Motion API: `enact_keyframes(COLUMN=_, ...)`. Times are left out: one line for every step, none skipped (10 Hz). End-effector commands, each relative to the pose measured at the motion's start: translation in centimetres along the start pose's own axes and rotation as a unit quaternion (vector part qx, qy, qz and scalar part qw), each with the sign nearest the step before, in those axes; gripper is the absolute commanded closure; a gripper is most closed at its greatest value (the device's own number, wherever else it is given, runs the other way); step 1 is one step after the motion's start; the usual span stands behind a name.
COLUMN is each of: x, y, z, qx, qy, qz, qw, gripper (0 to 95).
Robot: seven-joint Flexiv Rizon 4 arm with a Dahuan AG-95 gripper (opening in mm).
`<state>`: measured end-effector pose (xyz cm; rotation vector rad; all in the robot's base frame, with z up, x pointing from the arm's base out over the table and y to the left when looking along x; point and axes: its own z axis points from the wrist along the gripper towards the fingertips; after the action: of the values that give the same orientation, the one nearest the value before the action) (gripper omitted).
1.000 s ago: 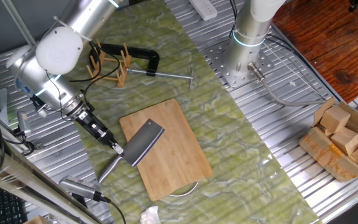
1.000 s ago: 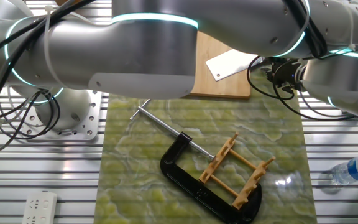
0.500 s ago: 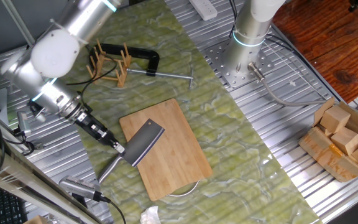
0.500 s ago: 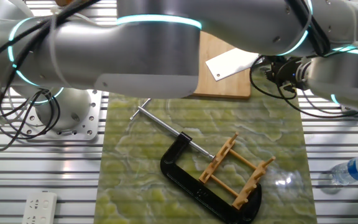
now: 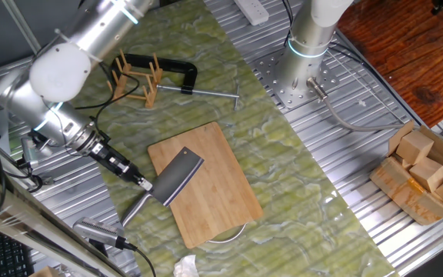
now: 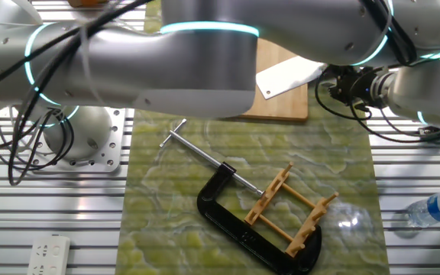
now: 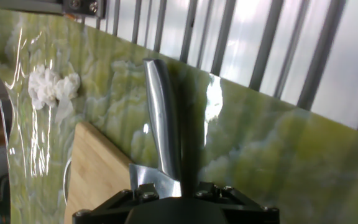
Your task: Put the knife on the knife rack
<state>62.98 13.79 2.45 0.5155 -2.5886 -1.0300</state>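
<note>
- Dark grey and broad, the blade of the knife (image 5: 177,176) lies flat on the bamboo cutting board (image 5: 204,181), and its slim silver handle runs off the board's edge onto the green marbled mat (image 5: 298,161) that covers the table (image 5: 360,100).
- We see the arm's fingers (image 5: 141,183) low at the junction of blade and handle, at the board's edge; the tip is pale silver and narrow in one fixed view.
- We cannot tell how far apart the fingers stand, nor whether they grip the knife: in the hand view only the black base of the hand shows at the bottom, with the handle stretching straight away from it.
- In the hand view we also make out a crumpled white tissue (image 7: 51,85) on the mat, beyond the board's corner.
- We find the knife rack (image 5: 135,78), light wood with upright pegs, well apart from the knife near the far end of the mat, touching the black C-clamp (image 5: 168,68); in the other fixed view the rack sits partly inside the clamp's frame.
- Wooden blocks in a cardboard box (image 5: 424,175) sit off to the side on the table.
</note>
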Motion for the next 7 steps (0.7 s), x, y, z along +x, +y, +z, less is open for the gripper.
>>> enact_keyframes(x=-0.23, y=-0.05, z=-0.09, qx=-0.004, qy=0.002, qz=-0.004, qw=1.0000, gripper=57.0)
enact_keyframes(x=-0.23, y=-0.05, z=-0.09, qx=-0.004, qy=0.002, qz=-0.004, qw=1.0000, gripper=57.0)
enact_keyframes(x=-0.23, y=-0.05, z=-0.09, qx=-0.004, qy=0.002, qz=-0.004, qw=1.0000, gripper=57.0)
enact_keyframes(x=-0.32, y=-0.06, z=0.09, qx=-0.006, qy=0.001, qz=-0.008, qw=1.0000, gripper=57.0)
enact_keyframes(x=-0.36, y=-0.06, z=0.19, qx=-0.006, qy=0.002, qz=-0.007, qw=1.0000, gripper=57.0)
enact_keyframes(x=-0.43, y=-0.08, z=0.47, qx=-0.006, qy=0.002, qz=-0.006, qw=1.0000, gripper=57.0)
enact_keyframes(x=-0.43, y=-0.08, z=0.61, qx=-0.007, qy=0.001, qz=-0.005, qw=1.0000, gripper=57.0)
